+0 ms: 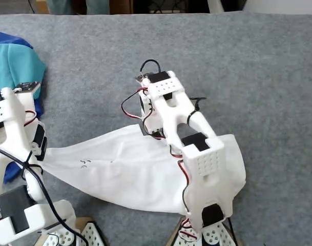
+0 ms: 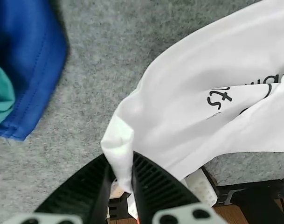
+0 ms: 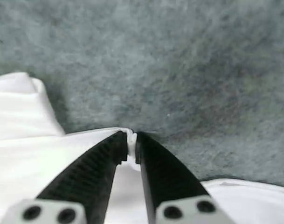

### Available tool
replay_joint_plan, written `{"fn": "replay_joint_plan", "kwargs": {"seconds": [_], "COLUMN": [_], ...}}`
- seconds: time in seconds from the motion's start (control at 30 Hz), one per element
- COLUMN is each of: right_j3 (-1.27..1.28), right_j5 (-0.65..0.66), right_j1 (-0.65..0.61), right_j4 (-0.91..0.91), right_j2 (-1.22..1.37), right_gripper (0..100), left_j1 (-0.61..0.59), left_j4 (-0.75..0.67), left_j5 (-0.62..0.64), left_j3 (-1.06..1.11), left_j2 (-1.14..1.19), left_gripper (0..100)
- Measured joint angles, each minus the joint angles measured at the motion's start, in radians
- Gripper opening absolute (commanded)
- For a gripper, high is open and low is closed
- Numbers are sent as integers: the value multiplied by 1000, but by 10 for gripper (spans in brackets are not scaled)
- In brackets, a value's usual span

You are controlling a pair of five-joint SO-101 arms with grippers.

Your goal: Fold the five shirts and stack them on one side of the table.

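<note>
Left gripper (image 2: pixel 121 161) is clenched on a bunched corner of the white shirt (image 2: pixel 202 84), the cloth pinched between its black ribbed fingers (image 2: pixel 155 182). Right gripper (image 3: pixel 130 137) is clamped shut on a thin folded edge of the same shirt, with grey covering just past its tips.

In the high view, the grey felt-covered table (image 1: pixel 258 66) carries the white shirt (image 1: pixel 130 164) on its near part. The shirt lies crumpled and spread. It tapers to a point beside the left arm (image 1: pixel 12 133) at the left edge and widens under the right arm (image 1: pixel 191 143), which stands over it near the middle and hides part of the cloth. The far edge of the shirt rises to a small peak below the right arm's wrist.

At the far left of the table a teal shirt (image 1: pixel 15 64) lies on top of a blue shirt (image 1: pixel 7 38), both partly behind the left arm. In the left wrist view a strip of bare grey separates the blue shirt (image 2: pixel 25 60) from the white one.

Small black lettering (image 2: pixel 221 95) marks the white shirt near the held corner.
</note>
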Motion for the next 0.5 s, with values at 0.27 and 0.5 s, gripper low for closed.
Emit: {"fn": "replay_joint_plan", "kwargs": {"seconds": [0.27,0.5], "right_j3": [-132,-368], "right_j5": [3,21], "right_j1": [68,176], "right_j4": [120,204], "right_j2": [-161,-528], "right_gripper": [13,13], "left_j1": [0,29], "left_j4": [2,6], "left_j5": [130,385], "left_j3": [-157,-529], "left_j2": [0,0], "left_gripper": [29,29]}}
